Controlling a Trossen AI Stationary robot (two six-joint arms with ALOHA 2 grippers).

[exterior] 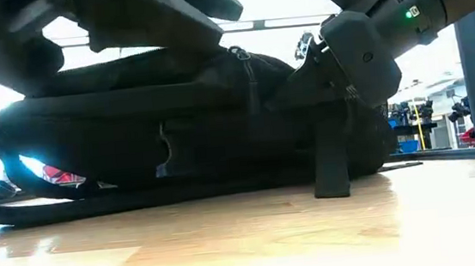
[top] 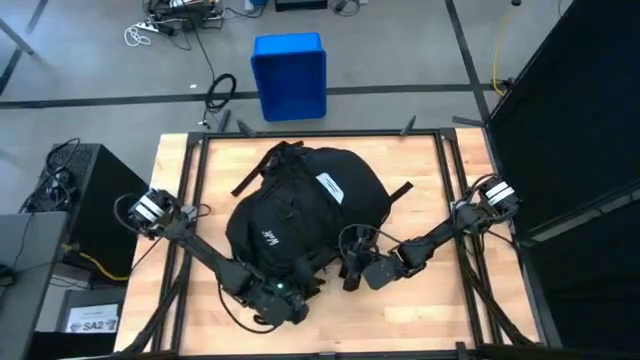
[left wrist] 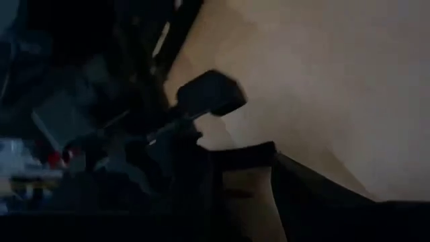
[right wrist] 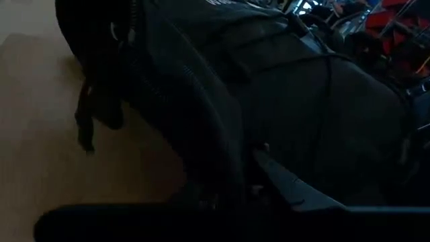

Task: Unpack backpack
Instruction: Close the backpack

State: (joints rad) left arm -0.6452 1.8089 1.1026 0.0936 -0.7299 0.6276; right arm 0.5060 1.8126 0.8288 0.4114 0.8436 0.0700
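Observation:
The black backpack (top: 300, 205) lies flat on the wooden table, white label (top: 330, 187) up, its straps (exterior: 140, 197) trailing on the boards. My right gripper (top: 349, 262) is at the pack's near right edge. It is open, with one finger nearer and one farther, and dark pack fabric (right wrist: 201, 134) fills its wrist view. My left gripper (top: 272, 300) is raised above the table at the pack's near edge, with its fingers in view. My right gripper points down beside the backpack's near right end (exterior: 368, 152). Its nearer finger (exterior: 331, 172) stands upright with its tip on the table top, and the other finger is hidden behind it. Whether either finger touches the fabric, I cannot tell.
A blue plastic box (top: 290, 75) stands on the floor beyond the table's far edge. Black frame rails (top: 190, 190) run along the table's left and right sides. Bare wood shows at the near right (top: 430, 310) and to the pack's far left.

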